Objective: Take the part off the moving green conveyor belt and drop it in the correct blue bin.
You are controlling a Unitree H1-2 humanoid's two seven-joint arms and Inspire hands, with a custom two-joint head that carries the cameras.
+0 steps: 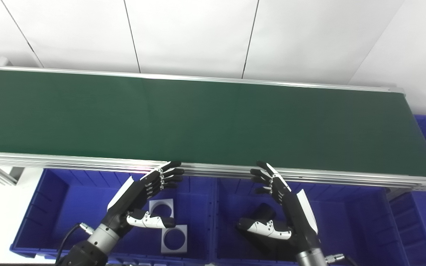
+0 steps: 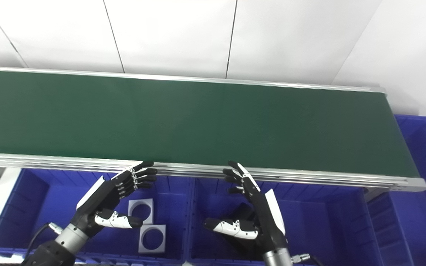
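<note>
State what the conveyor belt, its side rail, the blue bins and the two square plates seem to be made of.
Conveyor belt: matte dark green, likely rubber or PVC; no glare. Side rail: brushed silver metal, probably grooved aluminium extrusion. Left blue bin and right blue bin: moulded plastic, glossy ribbed walls. Square plates with round holes: flat pale grey, metal or plastic, unclear.

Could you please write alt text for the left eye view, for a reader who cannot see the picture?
Two open robot hands, the left hand and right hand, hover palms inward above two blue bins in front of a long green conveyor belt that carries no part. The left bin holds two grey square plates with round holes; a dark object lies in the right bin.
</note>
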